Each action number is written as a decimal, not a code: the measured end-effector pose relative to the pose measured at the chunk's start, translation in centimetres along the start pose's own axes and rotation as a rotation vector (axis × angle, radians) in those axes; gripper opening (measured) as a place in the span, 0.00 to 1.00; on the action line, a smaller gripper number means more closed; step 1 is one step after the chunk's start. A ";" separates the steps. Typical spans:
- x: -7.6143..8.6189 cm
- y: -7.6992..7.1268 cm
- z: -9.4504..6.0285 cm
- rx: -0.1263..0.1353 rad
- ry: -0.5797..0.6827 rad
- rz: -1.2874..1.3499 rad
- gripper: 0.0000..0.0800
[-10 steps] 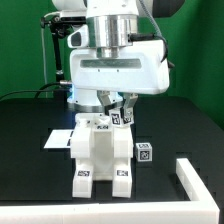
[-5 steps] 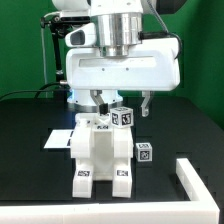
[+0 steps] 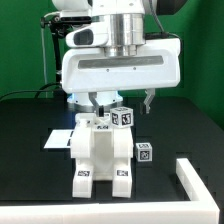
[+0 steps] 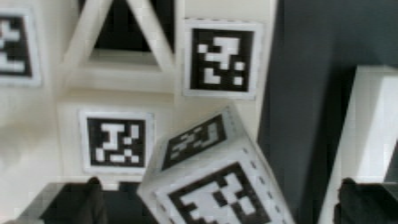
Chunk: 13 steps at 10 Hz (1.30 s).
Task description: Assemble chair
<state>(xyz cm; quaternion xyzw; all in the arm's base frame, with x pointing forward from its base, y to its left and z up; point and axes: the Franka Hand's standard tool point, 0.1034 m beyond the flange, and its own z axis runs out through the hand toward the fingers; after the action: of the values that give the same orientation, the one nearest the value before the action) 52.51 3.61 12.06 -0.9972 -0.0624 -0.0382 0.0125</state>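
The partly built white chair (image 3: 100, 152) stands upright in the middle of the black table, with marker tags at its top and feet. A small white tagged chair part (image 3: 122, 117) rests tilted on the chair's upper right corner. My gripper (image 3: 123, 103) hangs just above it, open, with one finger (image 3: 98, 100) on each side and clear of the part. In the wrist view the tilted part (image 4: 224, 182) lies between the dark fingers (image 4: 80, 205), in front of the chair's tagged panel (image 4: 118, 140). Nothing is held.
Another small tagged chair part (image 3: 145, 152) sits on the table at the chair's right in the exterior view. The marker board (image 3: 58, 139) lies behind the chair on the left. A low white L-shaped wall (image 3: 197, 177) borders the front right.
The gripper was shut on the small tagged part a second ago. It has opened wide and let the part go on top of the chair.
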 end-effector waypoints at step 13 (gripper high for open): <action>-0.1 -0.1 0.1 -0.012 0.001 0.040 0.35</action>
<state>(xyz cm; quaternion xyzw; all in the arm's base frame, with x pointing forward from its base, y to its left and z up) 52.41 3.68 11.91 -0.9983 -0.0424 -0.0387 0.0074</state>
